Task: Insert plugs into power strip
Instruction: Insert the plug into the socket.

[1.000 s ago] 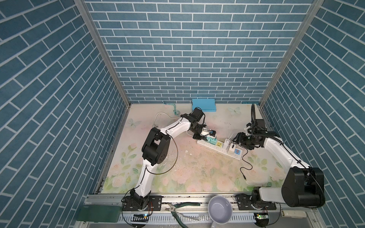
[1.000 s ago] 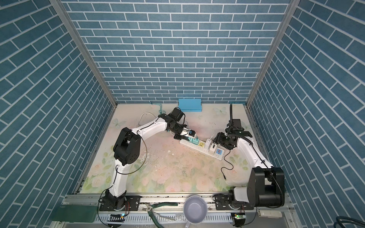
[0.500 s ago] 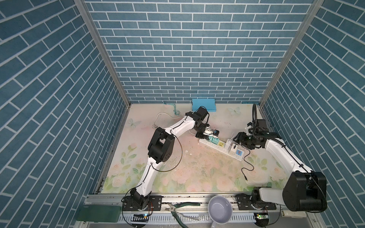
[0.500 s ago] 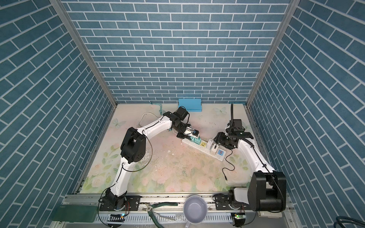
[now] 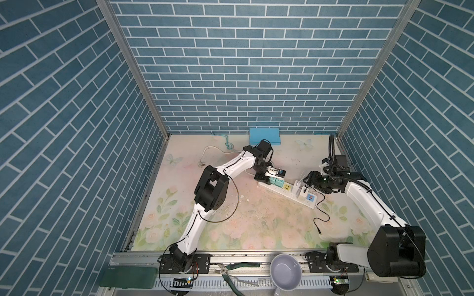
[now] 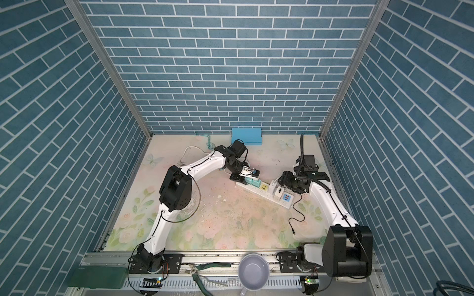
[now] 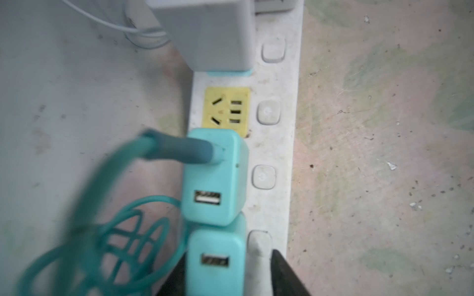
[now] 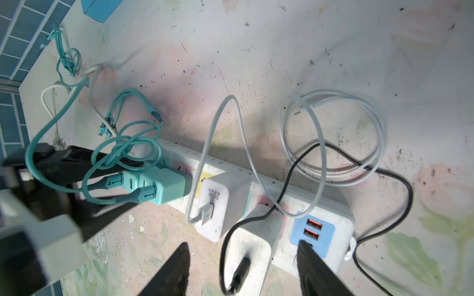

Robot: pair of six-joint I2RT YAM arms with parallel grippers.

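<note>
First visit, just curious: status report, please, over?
Left gripper open around teal plug; right gripper open around white plug. All four plugs look seated in power strip. Nothing blocking.

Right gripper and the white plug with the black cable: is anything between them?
Only the plug's own black cable, looping down one side of the white plug. Otherwise the right gripper straddles it with open jaws and nothing else visible between.

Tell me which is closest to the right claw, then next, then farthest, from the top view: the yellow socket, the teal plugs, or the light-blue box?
1. yellow socket, mid power strip, nearest the right gripper.
2. teal plugs, at the strip's far end.
3. light-blue box, against the back wall.
</note>
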